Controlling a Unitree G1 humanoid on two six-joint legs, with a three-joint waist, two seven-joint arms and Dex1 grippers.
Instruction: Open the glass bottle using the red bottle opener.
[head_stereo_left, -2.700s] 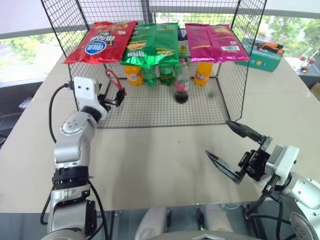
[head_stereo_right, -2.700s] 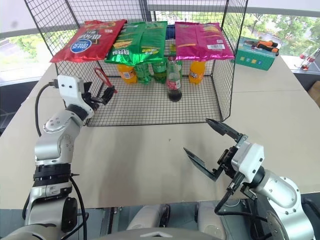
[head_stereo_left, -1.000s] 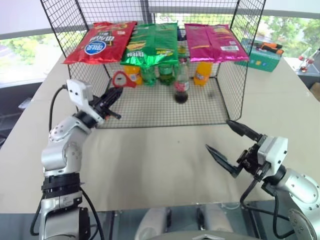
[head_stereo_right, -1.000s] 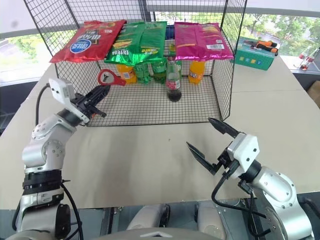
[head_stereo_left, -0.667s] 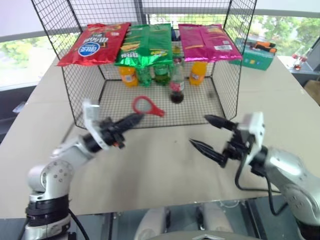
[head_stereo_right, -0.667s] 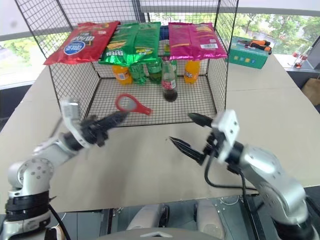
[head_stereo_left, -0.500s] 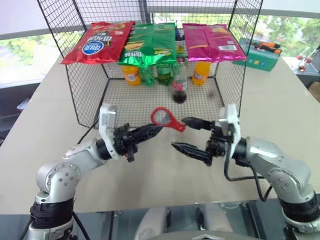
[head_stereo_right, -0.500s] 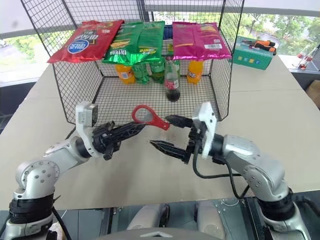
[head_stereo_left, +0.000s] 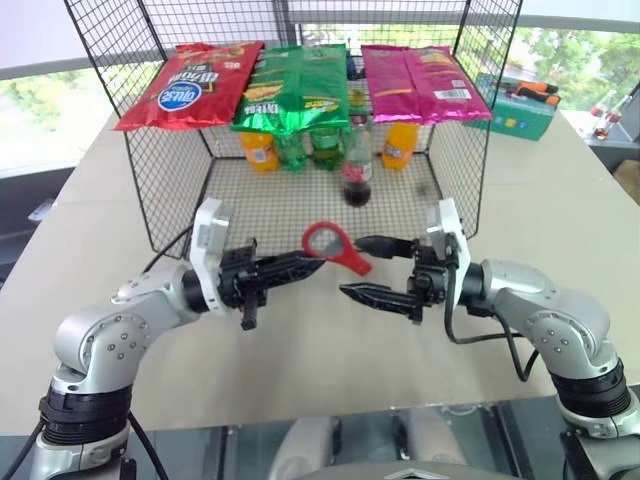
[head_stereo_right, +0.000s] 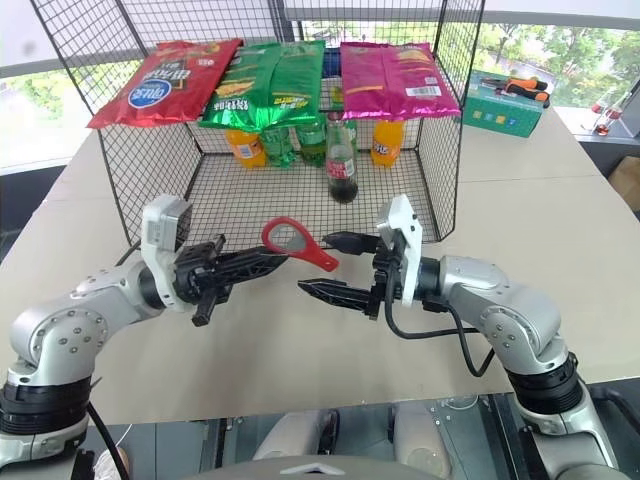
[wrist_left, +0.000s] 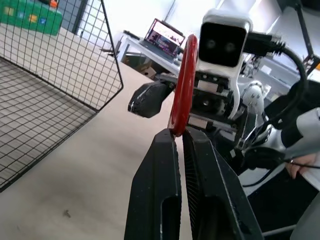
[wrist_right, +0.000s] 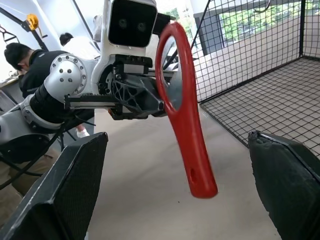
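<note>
Daylight from broad windows falls across a beige table (head_stereo_left: 300, 360) where a black wire cage (head_stereo_left: 180, 190) stands with its front open. Snack bags in red, green and pink lie on a raised shelf inside the cage, and orange and green soda bottles stand along its back. At the middle of the cage floor, just ahead of those bottles, the glass bottle (head_stereo_left: 356, 172) of dark cola stands upright, well apart from both arms.

In front of the cage, above the tabletop, the two arms face each other. The left gripper (head_stereo_left: 312, 257) is clenched on the ring end of the red bottle opener (head_stereo_left: 335, 248), its two black fingers (wrist_left: 165, 165) pressed together on the rim, as the left wrist view shows. The opener's ring sits beside those fingertips and its handle slants down toward the other arm. The right gripper (head_stereo_left: 358, 267) points back at it with its fingers spread wide, one on each side of the handle (wrist_right: 192, 150) and touching neither side of it. The handle's tip hangs between those fingers in the right wrist view.

Behind the left arm in that view, a person in dark clothing (wrist_right: 30, 70) sits in the background.
</note>
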